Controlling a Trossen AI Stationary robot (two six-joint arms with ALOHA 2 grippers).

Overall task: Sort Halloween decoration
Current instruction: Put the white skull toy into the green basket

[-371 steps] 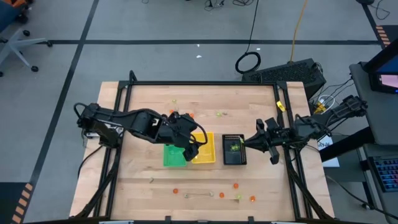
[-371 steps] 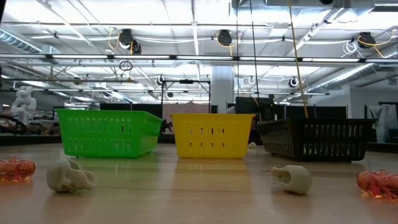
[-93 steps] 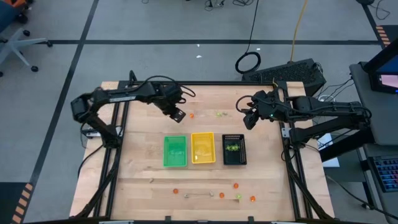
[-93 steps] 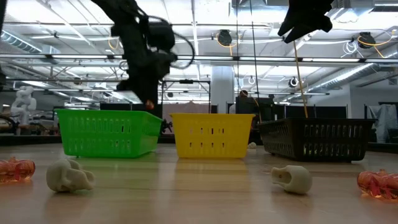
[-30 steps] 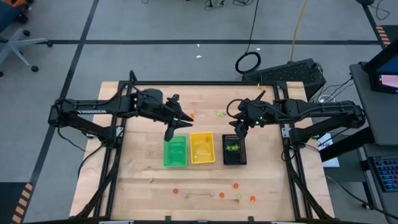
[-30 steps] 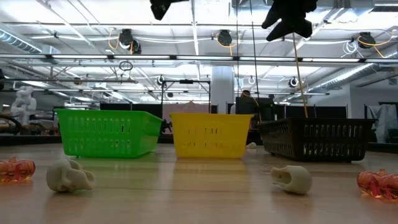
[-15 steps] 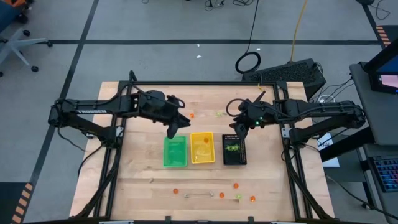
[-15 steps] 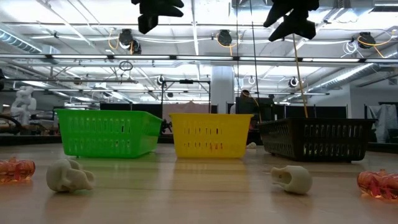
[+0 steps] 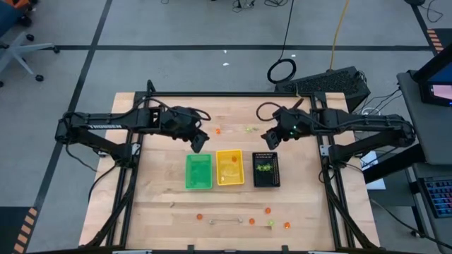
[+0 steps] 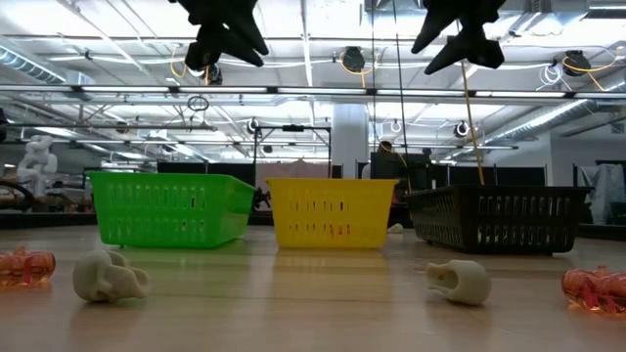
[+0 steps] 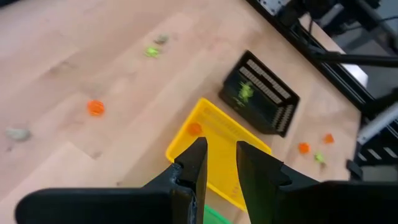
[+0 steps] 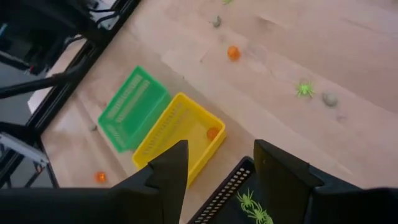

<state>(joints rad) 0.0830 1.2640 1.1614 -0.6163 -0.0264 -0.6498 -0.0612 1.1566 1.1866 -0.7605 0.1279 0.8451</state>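
Note:
Three small trays stand side by side mid-table: green [image 9: 198,172], yellow [image 9: 230,167] and black [image 9: 266,169]. An orange trinket [image 12: 212,132] lies in the yellow tray, and green spiders [image 12: 255,210] lie in the black one. Loose trinkets lie on the wood: an orange one [image 9: 217,130] and a green one [image 9: 248,129] beyond the trays, and several along the near edge [image 9: 268,210]. My left gripper [image 11: 221,146] hangs above the green tray's far end, open by a narrow gap, nothing in it. My right gripper [image 12: 221,149] hangs above the black tray's far end, open and empty.
In the low view two pale skulls [image 10: 108,276] [image 10: 460,281] and two clear orange trinkets [image 10: 22,266] [image 10: 597,288] lie on the wood in front of the trays. A thin pale strip [image 9: 226,221] lies near the table's near edge. Dark frame rails [image 9: 133,141] run along both sides.
My left gripper has rolled about its own axis, tipped further down and sunk a little toward the green tray's far end. My right gripper has turned a good way, moved across and sunk, ending above the black tray's far end. The left fingertip gap has narrowed and the right one has widened. An orange trinket has moved into the yellow tray.

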